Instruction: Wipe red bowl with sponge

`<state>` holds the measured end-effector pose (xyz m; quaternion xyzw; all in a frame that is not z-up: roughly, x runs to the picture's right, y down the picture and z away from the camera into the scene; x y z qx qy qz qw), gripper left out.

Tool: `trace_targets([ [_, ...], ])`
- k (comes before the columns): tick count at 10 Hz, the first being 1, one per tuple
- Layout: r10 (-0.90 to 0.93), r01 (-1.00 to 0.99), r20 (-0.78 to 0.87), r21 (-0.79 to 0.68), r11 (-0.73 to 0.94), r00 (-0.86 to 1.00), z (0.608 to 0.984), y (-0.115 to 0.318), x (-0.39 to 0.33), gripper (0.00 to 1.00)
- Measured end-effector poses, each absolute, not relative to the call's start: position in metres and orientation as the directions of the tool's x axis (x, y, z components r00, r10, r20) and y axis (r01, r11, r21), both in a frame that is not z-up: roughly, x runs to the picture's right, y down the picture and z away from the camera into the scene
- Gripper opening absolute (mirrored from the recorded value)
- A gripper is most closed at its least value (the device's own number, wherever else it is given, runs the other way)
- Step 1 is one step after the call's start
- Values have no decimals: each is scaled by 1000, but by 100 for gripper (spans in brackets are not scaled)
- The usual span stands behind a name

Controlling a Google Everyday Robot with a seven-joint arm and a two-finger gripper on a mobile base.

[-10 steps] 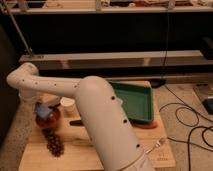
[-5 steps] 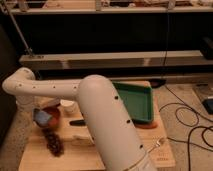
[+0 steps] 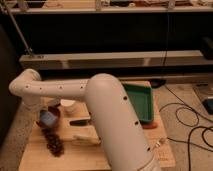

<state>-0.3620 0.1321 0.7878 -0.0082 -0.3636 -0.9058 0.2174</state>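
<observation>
The red bowl (image 3: 54, 114) stands on the left part of the wooden table (image 3: 120, 152), just in front of a white cup (image 3: 68, 105). The light-blue sponge (image 3: 48, 119) lies against the bowl's left rim and inside. My arm reaches left across the table, bends at the far left and comes down there. My gripper (image 3: 45, 115) is at the bowl's left side, shut on the sponge and pressing it into the bowl. The arm's wrist hides most of the gripper.
A green rectangular tray (image 3: 142, 102) sits at the table's right back. A dark utensil (image 3: 80, 121) lies right of the bowl. A brown pine-cone-like object (image 3: 54, 143) lies in front of the bowl. Cables (image 3: 192, 117) run over the floor at right.
The arm's elbow has moved slightly right. The gripper has shifted to the bowl's left side, and the blue sponge still shows on the bowl.
</observation>
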Motion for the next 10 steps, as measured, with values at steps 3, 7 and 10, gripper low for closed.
trace_targets([
  [3,-422,454,210,624,-637,-882,798,120,-344,0],
  [7,-466,506,240,608,-612,-852,820,98,-331,0],
  [10,-475,505,231,618,-602,-849,830,86,-340,0],
])
